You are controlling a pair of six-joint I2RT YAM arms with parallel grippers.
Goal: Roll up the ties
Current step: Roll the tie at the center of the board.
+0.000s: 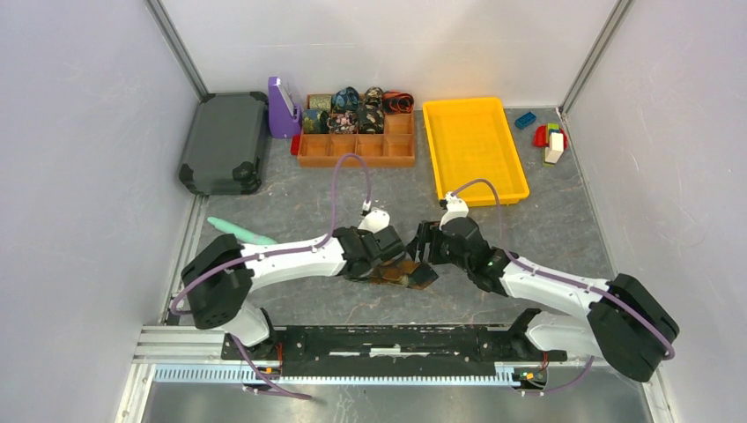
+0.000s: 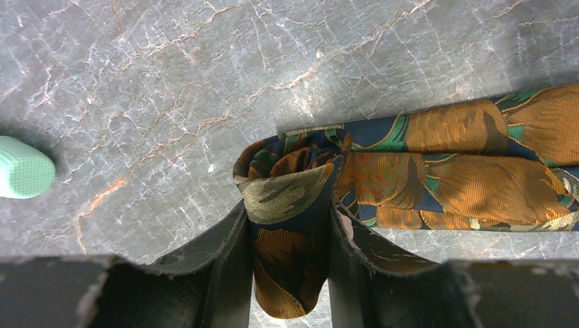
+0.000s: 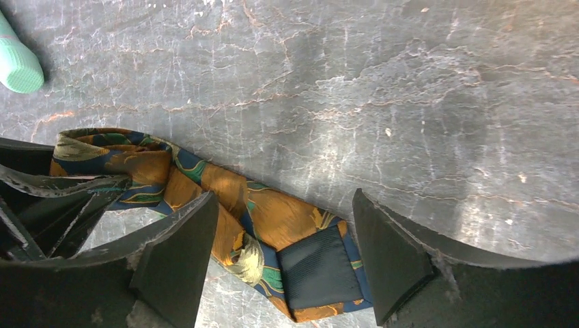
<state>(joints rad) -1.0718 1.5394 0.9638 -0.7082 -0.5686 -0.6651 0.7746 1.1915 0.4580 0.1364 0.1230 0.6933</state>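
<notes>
Mid-surface, an orange, navy & green printed fabric necktie (image 1: 410,275) is lying on the grey marbled surface (image 1: 352,194), w/ both arms leaning in over it.

The left jaws are clamping its rolled-up end. In the left wrist view the coil (image 2: 287,181) is sitting btwn the two dark fingers (image 2: 225,260), both pressing its sides. The rest of the strip is running off flat toward 3 o'clock.

The right jaws are standing wide open, straddling the flat stretch near the tip, where a black fabric patch (image 3: 317,266) is showing. Can't tell whether those fingers (image 3: 181,253) are touching the cloth.

Going round from the necktie in the top view:
- **Approx 9 o'clock:** a teal-green tapered stick (image 1: 240,231) is lying apart from it.
- **12 o'clock, by the back wall:** an orange compartment organiser (image 1: 357,160) is holding several small rolled ties (image 1: 345,110) in its far compartments.
- **Just beside the organiser's 9 o'clock end:** a purple plastic stand (image 1: 282,110) is standing.
- **Approx 10 o'clock:** a dark grey hard case (image 1: 225,141) is lying flat.
- **1 o'clock:** a yellow plastic tray (image 1: 474,189) is sitting.
- **2 o'clock, beyond the tray:** a cluster of small coloured toy blocks (image 1: 548,137) is sitting near the back corner.
</notes>
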